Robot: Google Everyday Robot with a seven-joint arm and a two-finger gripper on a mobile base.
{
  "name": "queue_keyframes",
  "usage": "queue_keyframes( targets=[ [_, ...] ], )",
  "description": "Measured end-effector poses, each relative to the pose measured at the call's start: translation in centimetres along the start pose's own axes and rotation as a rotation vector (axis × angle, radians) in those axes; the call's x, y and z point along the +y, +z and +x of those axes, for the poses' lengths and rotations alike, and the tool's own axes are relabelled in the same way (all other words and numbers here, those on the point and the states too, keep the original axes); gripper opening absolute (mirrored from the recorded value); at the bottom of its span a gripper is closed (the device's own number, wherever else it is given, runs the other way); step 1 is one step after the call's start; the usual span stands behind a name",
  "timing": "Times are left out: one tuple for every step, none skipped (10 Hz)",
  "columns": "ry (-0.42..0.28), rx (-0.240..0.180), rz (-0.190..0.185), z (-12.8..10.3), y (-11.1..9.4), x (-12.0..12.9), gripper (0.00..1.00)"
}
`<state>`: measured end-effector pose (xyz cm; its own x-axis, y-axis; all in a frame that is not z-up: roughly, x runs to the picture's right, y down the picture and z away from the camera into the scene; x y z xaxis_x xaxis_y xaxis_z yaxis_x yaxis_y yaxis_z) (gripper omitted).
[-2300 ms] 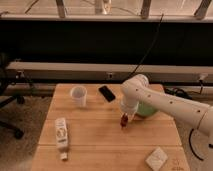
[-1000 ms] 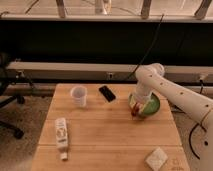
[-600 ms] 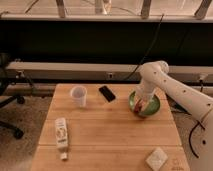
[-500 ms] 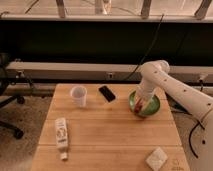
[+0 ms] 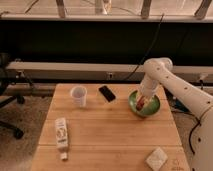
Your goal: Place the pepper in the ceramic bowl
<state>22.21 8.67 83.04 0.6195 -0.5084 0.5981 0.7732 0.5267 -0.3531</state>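
Note:
The green ceramic bowl [image 5: 153, 108] stands on the right side of the wooden table [image 5: 107, 132]. My gripper [image 5: 142, 99] reaches down from the white arm into the left half of the bowl. It is shut on the small red pepper [image 5: 140, 103], which hangs at its tip just inside the bowl's rim. I cannot tell whether the pepper touches the bowl's bottom.
A white cup [image 5: 78, 96] and a black phone [image 5: 107, 93] sit at the table's back, left of the bowl. A white tube-shaped bottle [image 5: 61, 134] lies at the front left. A pale square packet [image 5: 156, 159] lies at the front right. An office chair [image 5: 7, 102] stands left of the table.
My gripper carried the pepper from above the table's middle rightwards to the bowl, rising a little on the way. In the last half second it has barely moved.

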Motion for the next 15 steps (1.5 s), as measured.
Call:
queue_keyframes(
  targets=[
    [0.004,0.000,0.002,0.1,0.0,0.1,0.00],
    [0.008,-0.001,0.003,0.3,0.1,0.2,0.00],
    [0.011,-0.002,0.005,0.5,0.1,0.2,0.00],
    [0.014,-0.002,0.006,0.6,0.0,0.3,0.03],
    [0.015,-0.003,0.006,0.6,0.1,0.4,0.10],
    [0.017,-0.003,0.007,0.6,0.0,0.4,0.19],
    [0.020,-0.004,0.008,0.7,0.1,0.5,0.22],
    [0.024,-0.003,0.011,0.8,0.1,0.6,0.22],
    [0.028,-0.004,0.012,1.0,0.1,0.7,0.22],
    [0.031,-0.004,0.013,1.0,0.1,0.7,0.23],
    [0.033,-0.006,0.012,1.0,0.2,0.9,0.28],
    [0.035,-0.006,0.012,1.0,0.3,0.9,0.34],
    [0.038,-0.006,0.016,1.1,0.2,0.9,0.44],
    [0.042,-0.006,0.017,1.2,0.2,1.0,0.50],
    [0.045,-0.007,0.017,1.2,0.3,1.1,0.51]
  ],
)
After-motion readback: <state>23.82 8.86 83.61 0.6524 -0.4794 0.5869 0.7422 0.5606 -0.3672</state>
